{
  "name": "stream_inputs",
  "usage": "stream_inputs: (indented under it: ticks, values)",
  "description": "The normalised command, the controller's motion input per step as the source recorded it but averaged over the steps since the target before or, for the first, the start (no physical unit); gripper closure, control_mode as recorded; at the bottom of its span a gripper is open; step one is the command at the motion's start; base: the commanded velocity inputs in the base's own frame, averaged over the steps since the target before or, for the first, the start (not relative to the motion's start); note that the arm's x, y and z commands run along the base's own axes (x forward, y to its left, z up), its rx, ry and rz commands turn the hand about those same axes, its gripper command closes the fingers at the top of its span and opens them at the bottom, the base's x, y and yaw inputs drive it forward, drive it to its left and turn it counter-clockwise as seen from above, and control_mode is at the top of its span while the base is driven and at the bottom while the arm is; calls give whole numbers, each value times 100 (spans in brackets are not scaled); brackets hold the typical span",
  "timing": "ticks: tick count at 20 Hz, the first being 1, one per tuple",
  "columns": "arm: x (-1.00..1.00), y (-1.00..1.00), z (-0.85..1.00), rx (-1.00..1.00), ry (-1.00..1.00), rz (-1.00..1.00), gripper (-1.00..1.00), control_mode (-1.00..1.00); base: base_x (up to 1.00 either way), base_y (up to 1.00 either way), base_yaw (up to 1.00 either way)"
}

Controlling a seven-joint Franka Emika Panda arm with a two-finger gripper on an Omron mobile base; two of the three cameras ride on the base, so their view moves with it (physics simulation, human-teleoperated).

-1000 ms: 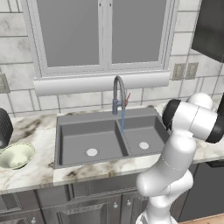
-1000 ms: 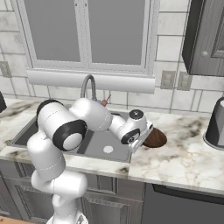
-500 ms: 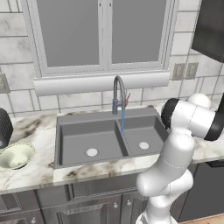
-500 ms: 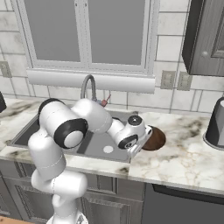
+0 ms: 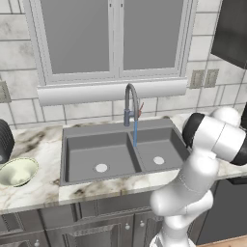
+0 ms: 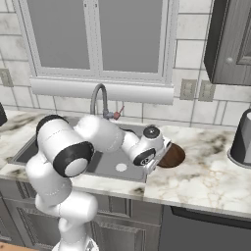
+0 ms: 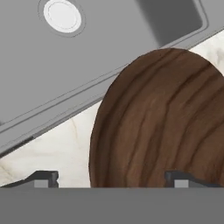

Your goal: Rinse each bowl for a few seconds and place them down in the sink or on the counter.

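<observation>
currently the gripper (image 7: pixel 111 179) is seen with jaws spread wide, one dark fingertip (image 7: pixel 43 178) at the lower left and the other at the lower right of the hand view, nothing clamped between them. the brown bowl (image 7: pixel 162 122) is seen across the centre and right of the hand view, wood-grain surface facing the camera, lying on the counter (image 7: pixel 52 148) just beside the sink (image 7: pixel 100 39) edge; whether a fingertip touches its rim cannot be told. a round drain (image 7: pixel 62 14) is visible at the upper left of that view. in the right base view the brown bowl (image 6: pixel 172 156) is found right of centre, on the counter (image 6: pixel 206 176) right next to the sink (image 6: pixel 105 164), with the gripper (image 6: pixel 158 158) at its left edge. in the left base view the pale green bowl (image 5: pixel 17 171) is seen at the left edge, on the counter (image 5: pixel 46 144), well apart from the sink (image 5: pixel 120 154); a black ribbed object (image 5: pixel 4 141) stands just above it. a thin blue stream is seen falling from the faucet (image 5: pixel 131 103) near frame centre. a grey cylindrical container (image 6: pixel 242 139) sits at the right edge of the right base view.
</observation>
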Motion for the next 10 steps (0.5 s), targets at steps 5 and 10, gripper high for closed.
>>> stream_inputs:
  ticks: [5, 10]
  values:
    - [-22, 8, 60, 3, 0, 0, -100, -100, 0, 0, 0]
    - [-40, 14, 62, 2, 0, 0, -100, -100, 0, 0, 0]
